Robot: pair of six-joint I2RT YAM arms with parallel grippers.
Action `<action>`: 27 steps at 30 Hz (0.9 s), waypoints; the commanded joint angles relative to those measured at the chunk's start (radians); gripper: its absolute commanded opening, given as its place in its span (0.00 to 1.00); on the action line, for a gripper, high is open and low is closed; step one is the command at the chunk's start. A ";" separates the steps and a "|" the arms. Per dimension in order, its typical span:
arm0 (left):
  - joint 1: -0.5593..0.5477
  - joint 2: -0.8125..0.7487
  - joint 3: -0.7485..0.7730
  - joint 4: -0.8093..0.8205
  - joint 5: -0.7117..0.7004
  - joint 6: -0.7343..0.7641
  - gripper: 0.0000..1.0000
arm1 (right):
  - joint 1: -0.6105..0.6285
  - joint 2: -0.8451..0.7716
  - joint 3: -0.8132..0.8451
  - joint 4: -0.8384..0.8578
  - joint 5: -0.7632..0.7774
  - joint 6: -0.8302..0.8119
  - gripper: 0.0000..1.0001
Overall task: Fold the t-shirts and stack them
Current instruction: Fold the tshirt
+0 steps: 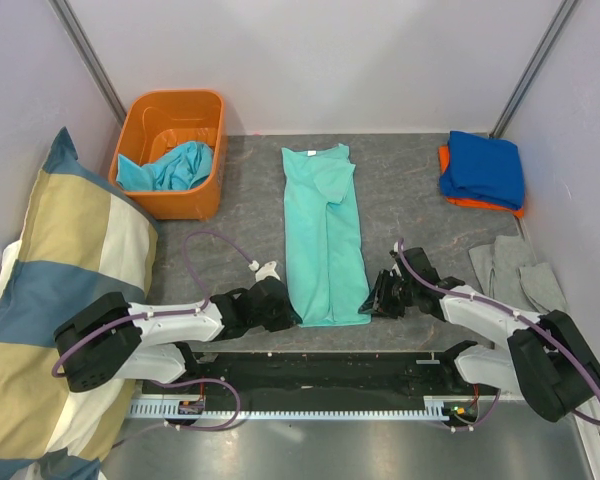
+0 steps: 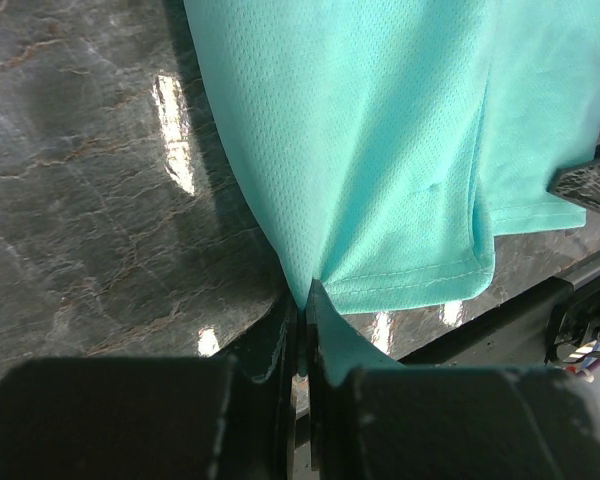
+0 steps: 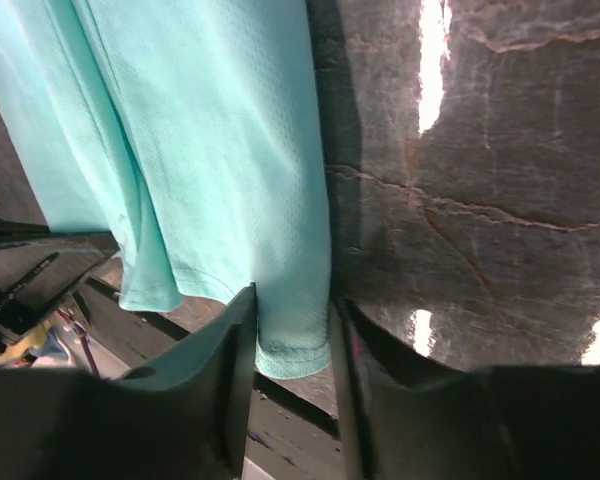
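**Both claws at the near hem, ready for the cross fold**

The mint t-shirt [image 1: 325, 235] lies flat in the middle of the table [image 1: 430, 225]. It is folded lengthwise into a long narrow strip, with its collar at the far end and its hem at the near edge between the two arms.

The left gripper [image 2: 302, 300] is pinched tight on the near-left hem corner, and cloth is bunched into the seam where its fingers meet. The right gripper [image 3: 292, 310] straddles the near-right hem corner with its jaws part open and the stitched edge lying between them. They have not clamped the fabric yet.

The lengthwise folds look finished, so the step in hand is probably taking hold of the hem to fold the strip across. That next move calls for a firm right-hand pinch. Both corners then need an even lift and a carry toward the collar, so the layers stay square.

A turquoise shirt [image 1: 175, 165] sits crumpled in the orange bin [image 1: 175, 205] at far left, not yet folded. The royal blue shirt [image 1: 483, 165] rests folded on the orange shirt [image 1: 490, 207] at far right, where the stack will likely grow.
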 commanded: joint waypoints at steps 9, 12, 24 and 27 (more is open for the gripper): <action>-0.005 0.029 0.025 -0.220 -0.002 0.072 0.02 | 0.027 -0.052 -0.028 -0.027 0.001 0.012 0.00; -0.005 -0.014 0.030 -0.258 0.007 0.081 0.02 | 0.046 -0.085 0.024 -0.096 0.014 0.003 0.00; -0.004 -0.098 0.312 -0.381 -0.109 0.201 0.02 | 0.079 -0.049 0.276 -0.167 0.017 -0.008 0.00; 0.001 -0.051 0.381 -0.381 -0.134 0.239 0.02 | 0.079 0.014 0.333 -0.153 0.033 -0.027 0.00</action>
